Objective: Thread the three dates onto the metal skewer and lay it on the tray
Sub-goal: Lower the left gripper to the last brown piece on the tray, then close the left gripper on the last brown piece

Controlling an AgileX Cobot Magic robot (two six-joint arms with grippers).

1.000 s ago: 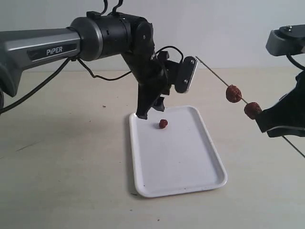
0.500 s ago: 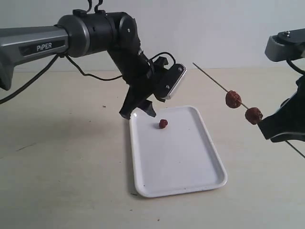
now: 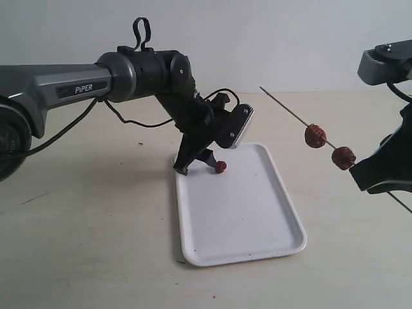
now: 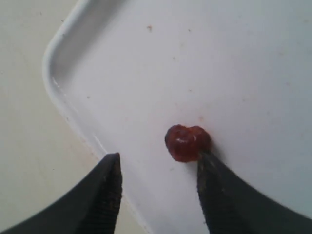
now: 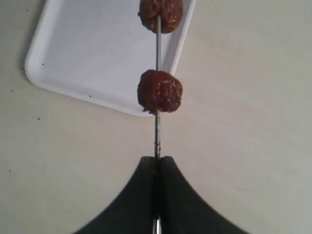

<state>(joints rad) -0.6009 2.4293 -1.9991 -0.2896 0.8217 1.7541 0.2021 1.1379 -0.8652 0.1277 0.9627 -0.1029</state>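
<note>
**Left claw** [image 3: 197,169] [image 4: 156,168]: jaws wide apart, holding nothing. Half a second ago it hung raised over the far left corner of the tray [image 3: 244,219] [image 4: 219,63]. It has since come down to tray level and moved in on the loose date [image 3: 221,167] [image 4: 187,142]. In the left wrist view one finger [image 4: 209,185] appears to touch the side of that fruit, while the other finger [image 4: 105,190] stands over the tray's rim. The date sits against the one finger, not midway between the two.

**Loose date:** lies on the tray floor near the far left corner, in the same spot as in both earlier frames.

**Right claw** [image 3: 380,174] [image 5: 157,161]: closed tight on the metal skewer [image 3: 286,107] [image 5: 157,51], which it holds in the air to the right of the tray. The rod slopes up and to the left, away from the claw. Its position matches that of half a second ago.

**Threaded fruit:** the upper date [image 3: 315,136] [image 5: 161,14] and the lower date [image 3: 343,157] [image 5: 160,91] sit on the rod, apart from each other, with the lower one near the claw. The spacing has not changed.

**Tray:** flat on the worktop [image 3: 96,225], and it has not moved.
</note>
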